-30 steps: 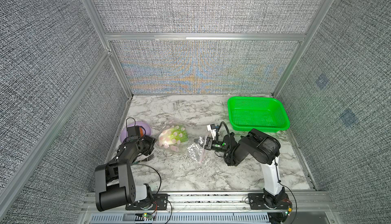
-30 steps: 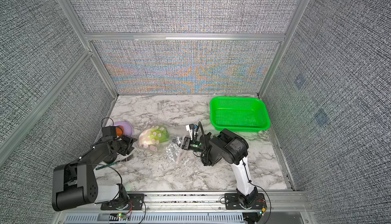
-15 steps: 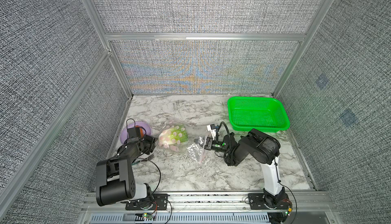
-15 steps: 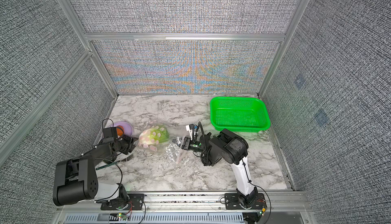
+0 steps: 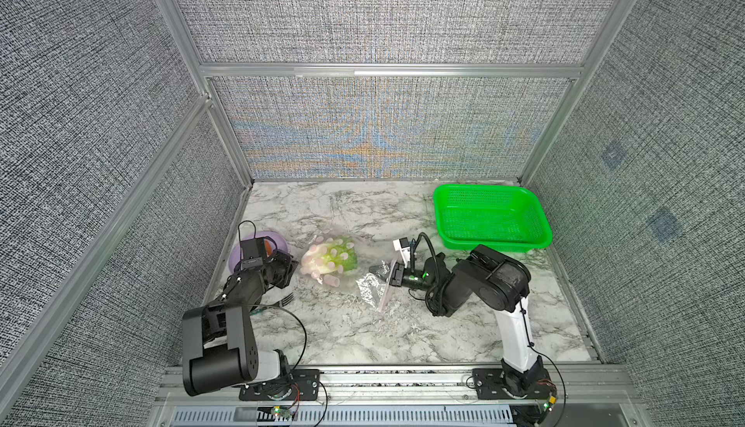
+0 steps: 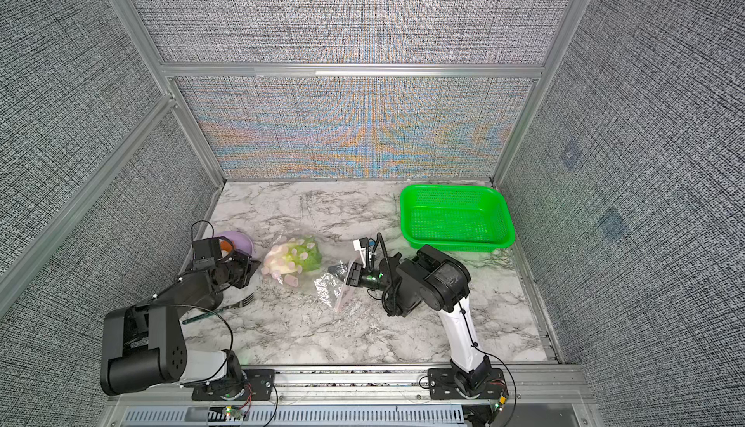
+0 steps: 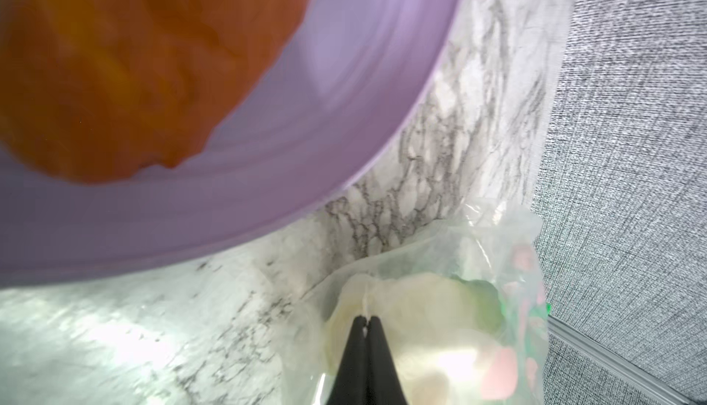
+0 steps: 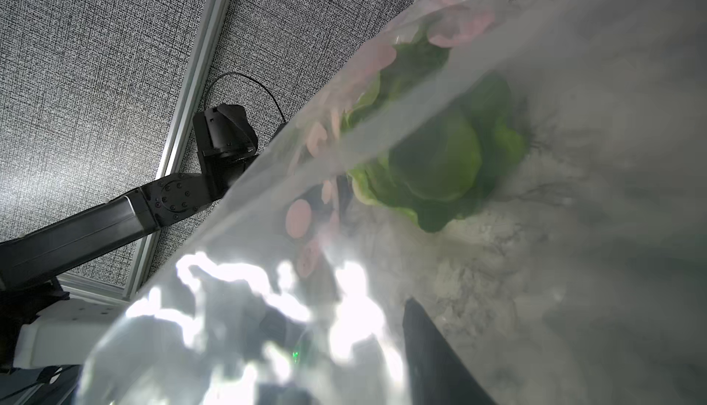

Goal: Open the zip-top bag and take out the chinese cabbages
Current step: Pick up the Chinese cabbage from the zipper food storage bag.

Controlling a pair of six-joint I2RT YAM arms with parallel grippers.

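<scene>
Clear, crinkly, pink-dotted zip-top bag [image 5: 369, 288] lies between my grippers, oval yellow-green cabbage head [image 5: 338, 260] inside. Left gripper [image 7: 366, 322] is clamped on its slippery film. Right gripper [image 5: 394, 279]: I cannot tell. I judge the cabbage light and bruisable, so I would grasp it mid-body.

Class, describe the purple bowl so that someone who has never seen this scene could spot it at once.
Find the marble table, then follow it to the side wall by the left arm. There sits the purple bowl, near the zip-top bag; it alone is round and purple, holding orange food.
</scene>
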